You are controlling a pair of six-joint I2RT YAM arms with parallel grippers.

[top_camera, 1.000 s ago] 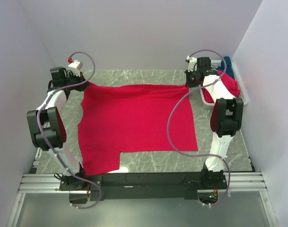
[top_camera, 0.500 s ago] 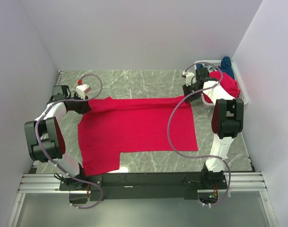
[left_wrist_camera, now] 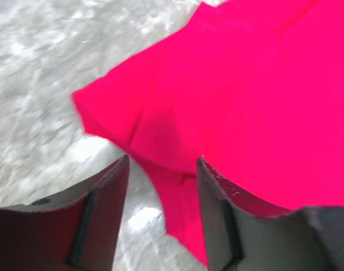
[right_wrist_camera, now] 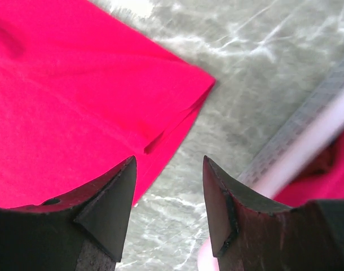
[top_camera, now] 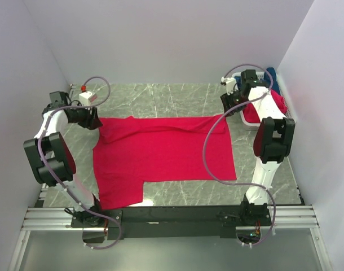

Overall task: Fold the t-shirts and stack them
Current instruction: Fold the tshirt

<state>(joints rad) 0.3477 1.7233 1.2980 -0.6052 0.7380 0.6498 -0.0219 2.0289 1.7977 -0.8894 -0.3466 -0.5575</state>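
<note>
T-shirt [top_camera: 161,152] lies spread on the surface [top_camera: 161,93] so we can fold it; left gripper [left_wrist_camera: 162,161] and right gripper [right_wrist_camera: 169,161] gape, empty.

High fixed view over the table [top_camera: 177,93]; close downward wrist views, red t-shirt [top_camera: 161,152] common to all

Soft, even light is filling the overhead view; the left wrist view is smearing, glare glinting off the table [left_wrist_camera: 42,79] at seven o'clock.
</note>
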